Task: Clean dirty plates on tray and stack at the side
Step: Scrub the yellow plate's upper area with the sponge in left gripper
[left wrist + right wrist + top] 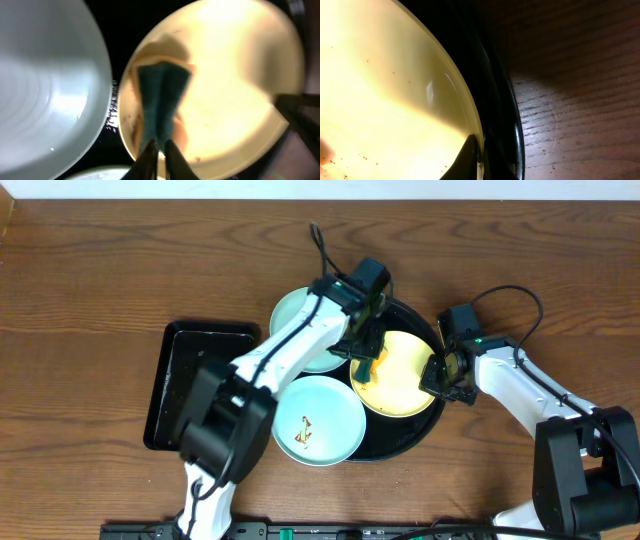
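Observation:
The round black tray (432, 426) holds a pale yellow plate (405, 385), a pale blue plate (330, 412) with brown smears at the front, and another pale blue plate (296, 312) at the back left. My left gripper (366, 358) is shut on a sponge (161, 102), dark green over orange, and presses it on the yellow plate (235, 80). My right gripper (441, 376) is shut on the yellow plate's right rim (472, 120), with the tray rim (512, 125) beside it. Fine brown specks dot the yellow plate.
A smaller rectangular black tray (172, 385) lies on the wooden table at the left. Bare wood (575, 90) lies right of the round tray.

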Action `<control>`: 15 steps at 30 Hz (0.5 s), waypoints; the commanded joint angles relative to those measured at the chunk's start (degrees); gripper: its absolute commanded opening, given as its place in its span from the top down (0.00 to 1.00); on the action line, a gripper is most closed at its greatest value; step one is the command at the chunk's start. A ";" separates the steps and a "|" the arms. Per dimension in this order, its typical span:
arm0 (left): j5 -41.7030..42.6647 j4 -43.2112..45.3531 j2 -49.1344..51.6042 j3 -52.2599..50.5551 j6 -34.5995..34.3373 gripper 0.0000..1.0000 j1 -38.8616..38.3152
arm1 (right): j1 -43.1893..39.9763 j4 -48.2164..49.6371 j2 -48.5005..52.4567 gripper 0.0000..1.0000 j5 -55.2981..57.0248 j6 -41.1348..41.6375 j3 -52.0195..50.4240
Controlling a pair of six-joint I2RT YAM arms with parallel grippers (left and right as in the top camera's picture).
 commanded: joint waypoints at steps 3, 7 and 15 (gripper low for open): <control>4.98 -0.17 -1.31 0.94 0.50 0.65 0.13 | 0.22 -0.66 0.35 0.99 2.29 -0.68 -1.27; 5.33 -0.15 -1.25 0.66 0.57 0.50 -0.50 | 0.22 -0.63 0.35 0.99 2.29 -0.68 -1.27; 5.11 -0.33 0.68 -0.37 2.12 0.45 -1.25 | 0.22 -0.87 0.35 0.99 2.29 -0.74 -1.27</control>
